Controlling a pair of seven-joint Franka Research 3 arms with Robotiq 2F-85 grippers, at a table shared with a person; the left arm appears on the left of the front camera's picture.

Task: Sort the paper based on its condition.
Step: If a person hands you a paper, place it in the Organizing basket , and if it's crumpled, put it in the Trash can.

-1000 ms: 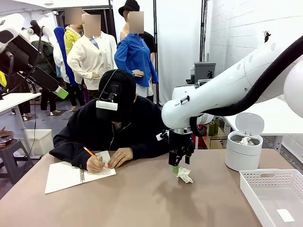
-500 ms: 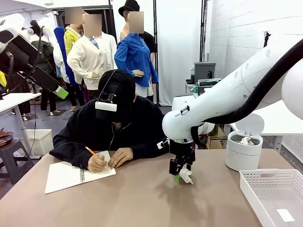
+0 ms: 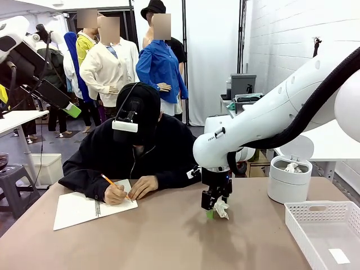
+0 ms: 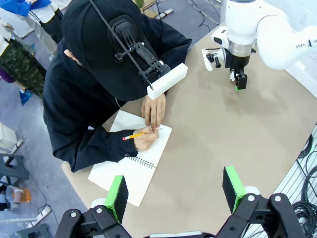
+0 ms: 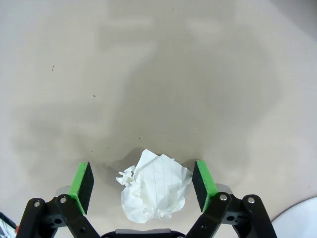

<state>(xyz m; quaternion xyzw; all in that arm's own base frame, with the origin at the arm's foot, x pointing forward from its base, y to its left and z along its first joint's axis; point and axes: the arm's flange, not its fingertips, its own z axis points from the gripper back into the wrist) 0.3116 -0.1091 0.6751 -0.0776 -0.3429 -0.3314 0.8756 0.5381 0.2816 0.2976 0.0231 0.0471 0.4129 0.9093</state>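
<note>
R gripper is hanging w/ jaws spread wide, straddling crumpled paper, not squeezing it. L gripper is hovering released, high above notebook.

Lighting's even and bright, diffuse overhead, no harsh glare for you to fight. In the front view the right arm throws only a soft shadow on the counter. Right wrist view: broad faint shadows mottle the counter around the crumpled paper, whose ruled lines stay sharp (focus is fine up close). Left wrist view bends noticeably at the edges, wide-angle; the centre stays crisp. No motion blur in any view.
</note>
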